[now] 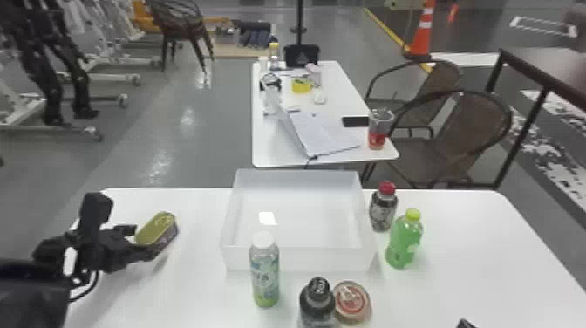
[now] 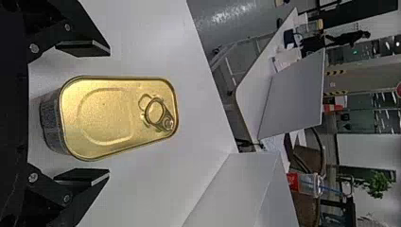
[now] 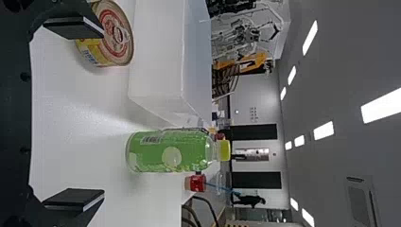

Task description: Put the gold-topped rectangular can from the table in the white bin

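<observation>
Gold can (image 2: pixel 104 116), pull ring (image 2: pixel 166 123) clear in left wrist view, lies ungripped between left gripper's (image 1: pixel 142 241) parted fingers; right gripper (image 1: pixel 466 323) released

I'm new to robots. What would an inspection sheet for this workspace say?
Surface: white table, no spill seen
Job's things: gold-topped can on the table, left of white bin
Clutter: green bottle, red-capped bottle, white-capped bottle, black-capped bottle, round can
Grippers: left gripper open, fingers either side of the gold-topped can; right gripper open, facing the green bottle
Cables: black cable by left arm
Surroundings: second table, laptop, chairs, orange cone
</observation>
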You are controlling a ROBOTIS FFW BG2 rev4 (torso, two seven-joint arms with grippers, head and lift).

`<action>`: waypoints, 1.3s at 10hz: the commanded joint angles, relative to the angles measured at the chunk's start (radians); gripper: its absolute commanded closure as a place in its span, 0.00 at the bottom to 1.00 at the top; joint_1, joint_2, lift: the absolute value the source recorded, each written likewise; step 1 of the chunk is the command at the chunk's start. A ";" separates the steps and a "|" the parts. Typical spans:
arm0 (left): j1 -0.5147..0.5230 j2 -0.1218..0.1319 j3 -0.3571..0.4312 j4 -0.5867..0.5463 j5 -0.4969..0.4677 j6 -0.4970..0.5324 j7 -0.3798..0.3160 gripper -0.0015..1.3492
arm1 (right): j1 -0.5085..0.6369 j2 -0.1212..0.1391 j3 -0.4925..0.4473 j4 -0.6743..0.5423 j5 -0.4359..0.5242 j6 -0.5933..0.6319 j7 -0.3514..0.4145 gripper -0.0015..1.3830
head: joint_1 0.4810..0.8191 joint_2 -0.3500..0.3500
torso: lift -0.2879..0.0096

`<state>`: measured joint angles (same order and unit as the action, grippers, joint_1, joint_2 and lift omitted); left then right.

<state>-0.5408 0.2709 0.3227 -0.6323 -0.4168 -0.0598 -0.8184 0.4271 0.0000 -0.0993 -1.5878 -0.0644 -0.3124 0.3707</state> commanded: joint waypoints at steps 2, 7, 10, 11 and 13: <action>-0.010 0.008 -0.005 0.034 -0.003 0.005 0.011 0.43 | -0.004 0.001 0.000 0.003 0.000 -0.001 0.001 0.08 | 0.20 0.50 | 0.63; -0.015 0.008 -0.037 0.031 -0.008 -0.025 0.022 0.61 | -0.002 0.001 0.000 0.005 -0.003 -0.001 0.007 0.08 | 0.20 0.50 | 0.63; 0.067 -0.041 -0.025 -0.216 -0.028 0.064 -0.004 0.61 | 0.002 0.001 0.000 0.003 -0.006 -0.001 0.007 0.08 | 0.20 0.50 | 0.63; 0.090 -0.053 -0.013 -0.288 -0.002 0.092 -0.012 0.61 | 0.004 0.001 0.000 0.003 -0.006 -0.001 0.007 0.08 | 0.20 0.50 | 0.63; 0.133 -0.075 -0.030 -0.469 0.007 0.163 -0.016 0.61 | 0.004 0.001 0.000 0.003 -0.005 -0.001 0.007 0.08 | 0.20 0.50 | 0.63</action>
<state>-0.4172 0.2027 0.2978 -1.0568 -0.4114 0.0858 -0.8369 0.4307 0.0000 -0.0997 -1.5847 -0.0694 -0.3129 0.3774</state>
